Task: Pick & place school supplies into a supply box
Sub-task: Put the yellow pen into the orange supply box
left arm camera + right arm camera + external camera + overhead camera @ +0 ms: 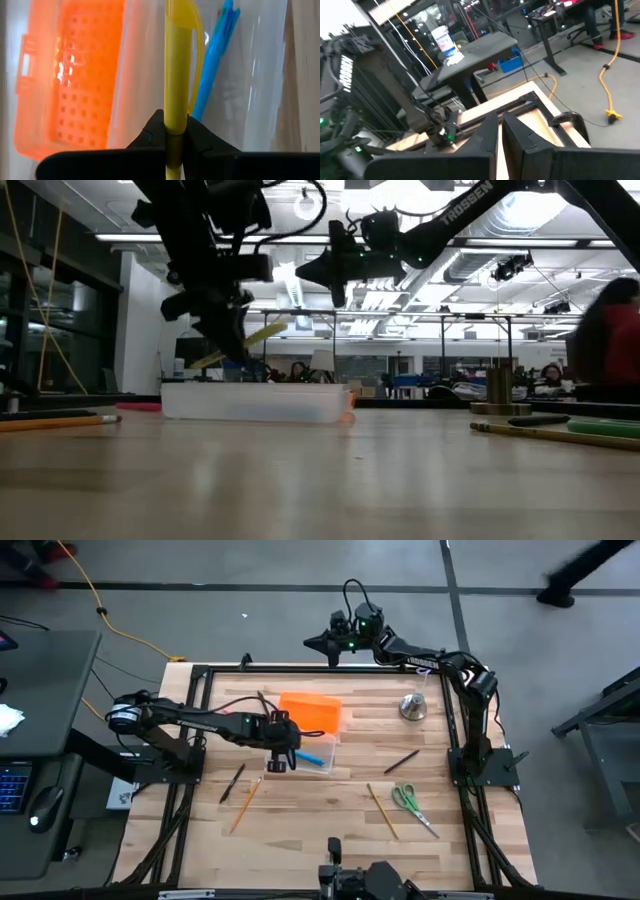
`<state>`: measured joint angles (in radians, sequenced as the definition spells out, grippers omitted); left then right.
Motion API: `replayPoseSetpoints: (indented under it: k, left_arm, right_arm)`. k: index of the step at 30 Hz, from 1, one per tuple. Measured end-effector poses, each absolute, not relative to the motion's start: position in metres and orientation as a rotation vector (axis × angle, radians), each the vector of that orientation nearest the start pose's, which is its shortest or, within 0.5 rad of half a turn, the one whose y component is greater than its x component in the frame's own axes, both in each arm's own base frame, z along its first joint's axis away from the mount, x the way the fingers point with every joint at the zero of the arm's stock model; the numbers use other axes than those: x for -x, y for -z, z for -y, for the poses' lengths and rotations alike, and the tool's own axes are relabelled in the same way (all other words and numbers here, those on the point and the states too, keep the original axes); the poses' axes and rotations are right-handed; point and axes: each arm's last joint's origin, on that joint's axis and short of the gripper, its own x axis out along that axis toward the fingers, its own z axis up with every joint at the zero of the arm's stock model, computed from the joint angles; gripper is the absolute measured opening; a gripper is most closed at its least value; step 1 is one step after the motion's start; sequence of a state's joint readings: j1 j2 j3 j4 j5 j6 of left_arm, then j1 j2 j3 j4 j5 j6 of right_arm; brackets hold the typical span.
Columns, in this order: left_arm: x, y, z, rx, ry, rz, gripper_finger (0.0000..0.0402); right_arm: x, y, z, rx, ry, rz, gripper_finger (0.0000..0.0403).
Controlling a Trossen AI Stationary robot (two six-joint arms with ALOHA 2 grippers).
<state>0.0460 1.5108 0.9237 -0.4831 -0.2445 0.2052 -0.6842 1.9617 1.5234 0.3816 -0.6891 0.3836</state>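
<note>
Yellow pen point(176, 75) is pinched tight in the left gripper point(175, 131), right above the clear box point(312, 756). A blue pen point(212, 60) already lies inside. To do this well, the arm should go lower, keep the pen along the box, then let go. The orange lid point(310, 711) lies open just behind, so it does not block. More pencils point(245, 802), a black pen point(401, 761) and green scissors point(408, 802) wait on the table point(330, 810). The right gripper point(322, 641) waits high at the far edge, fingers almost together, empty.

Pale planked wood table point(330, 810), clear glossy plastic supply box point(150, 65), smooth glossy yellow pen point(177, 75).
</note>
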Motion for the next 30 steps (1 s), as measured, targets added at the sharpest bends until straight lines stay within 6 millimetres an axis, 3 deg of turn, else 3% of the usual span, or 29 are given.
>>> replayPoseSetpoints:
  k: [12, 23, 30]
  left_arm:
    - [-0.286, -0.182, -0.02, -0.377, -0.077, -1.203, 0.0047]
    - [-0.292, -0.178, -0.02, -0.394, -0.039, -1.179, 0.0047]
    - [-0.294, -0.173, -0.02, -0.35, -0.068, -1.192, 0.006]
  right_arm:
    - [-0.366, -0.288, 0.276, -0.399, 0.045, -0.08, 0.0]
    - [-0.367, -0.287, 0.274, -0.378, 0.039, -0.087, 0.0]
    - [-0.359, -0.287, 0.28, -0.371, -0.099, -0.103, 0.0]
